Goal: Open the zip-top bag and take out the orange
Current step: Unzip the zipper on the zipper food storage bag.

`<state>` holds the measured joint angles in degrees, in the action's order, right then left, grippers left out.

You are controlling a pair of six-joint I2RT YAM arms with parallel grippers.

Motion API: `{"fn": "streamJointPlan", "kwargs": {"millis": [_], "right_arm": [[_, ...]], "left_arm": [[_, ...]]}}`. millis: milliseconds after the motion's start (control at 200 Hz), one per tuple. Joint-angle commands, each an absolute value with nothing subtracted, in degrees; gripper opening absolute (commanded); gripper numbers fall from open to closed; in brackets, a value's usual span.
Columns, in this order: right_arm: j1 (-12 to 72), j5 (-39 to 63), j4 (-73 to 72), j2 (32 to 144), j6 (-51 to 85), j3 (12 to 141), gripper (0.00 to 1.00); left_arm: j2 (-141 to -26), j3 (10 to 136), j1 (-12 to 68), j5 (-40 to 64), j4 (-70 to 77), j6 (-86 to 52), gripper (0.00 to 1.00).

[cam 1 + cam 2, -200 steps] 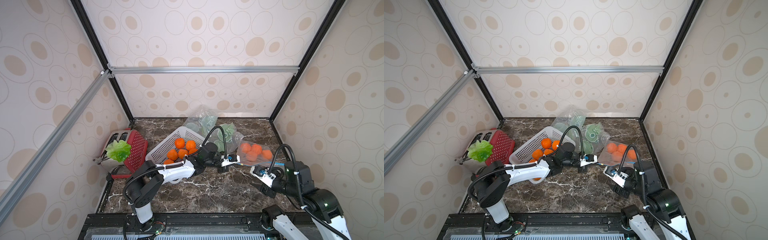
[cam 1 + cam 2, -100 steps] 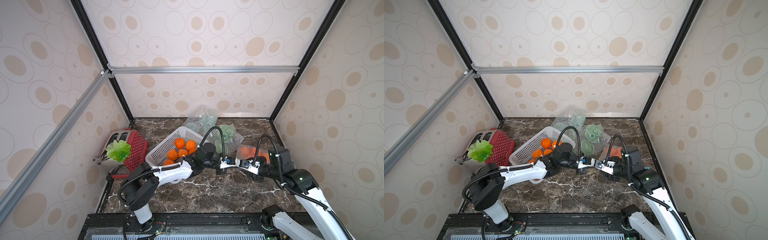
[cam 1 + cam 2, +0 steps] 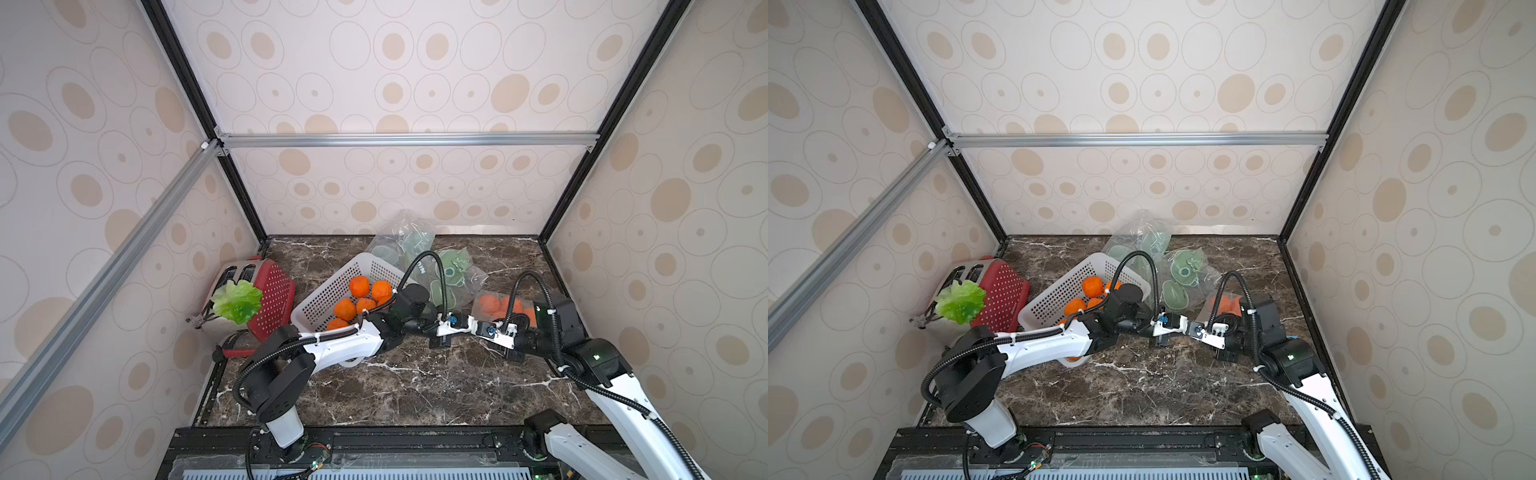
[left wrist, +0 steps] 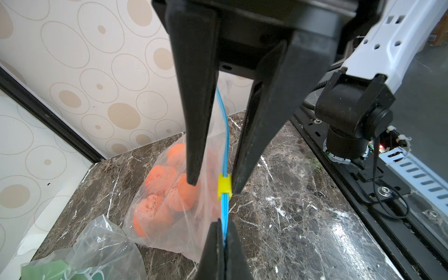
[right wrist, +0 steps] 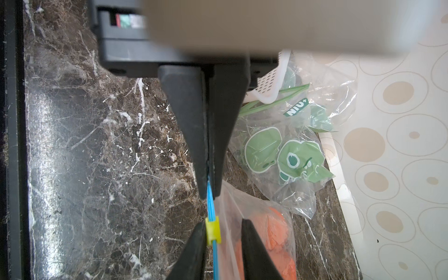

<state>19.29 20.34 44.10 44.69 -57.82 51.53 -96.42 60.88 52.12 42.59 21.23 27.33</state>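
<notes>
To the right of the basket, well clear of its rim, the bag rests on the table with its oranges bunched inside and its blue zip strip raised off the marble. The left pincer, stretched out from the basket side, has its jaws pressed together on that strip (no gap shows between them in either wrist view). The right pincer comes in from the side away from the basket and meets the left one almost tip to tip. Its jaws stand apart and straddle the strip at the yellow slider. One finger touches the slider; the other stands off it, with clear plastic in the gap. The slider sits on the strip just past the left pincer's tips, on the side away from the basket. Whether the zip is parted anywhere I cannot tell; along the stretch that shows, its blue lines run close together. In both top views the bag's orange bulk lies behind the right wrist, farther from the basket than the two pincers. Inside the basket lie loose oranges, and the left arm crosses over its near right corner. Behind the basket and to its right lie two green-printed bags, clear and crumpled, overlapping one another. To the basket's left stands a red-sided toaster, close by, with a lettuce leaf on it.
</notes>
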Motion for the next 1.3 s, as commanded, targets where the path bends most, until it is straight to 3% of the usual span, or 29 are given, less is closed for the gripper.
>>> {"fn": "streamJointPlan", "kwargs": {"millis": [0,340,866,1297], "right_arm": [[19.87,22.26,44.74,44.57,-59.26,50.39,0.28],[20.9,20.84,45.7,47.01,-59.48,51.0,0.15],[22.12,19.47,45.79,48.16,-59.73,49.85,0.25],[22.57,19.19,45.35,49.51,-59.32,49.04,0.18]], "left_arm": [[-95.16,61.44,52.11,44.8,21.53,29.14,0.0],[-94.84,61.52,52.11,44.91,21.69,28.83,0.0],[-94.97,61.52,52.06,44.95,22.05,28.48,0.0],[-93.75,60.73,51.98,45.18,22.67,28.13,0.0]]}}
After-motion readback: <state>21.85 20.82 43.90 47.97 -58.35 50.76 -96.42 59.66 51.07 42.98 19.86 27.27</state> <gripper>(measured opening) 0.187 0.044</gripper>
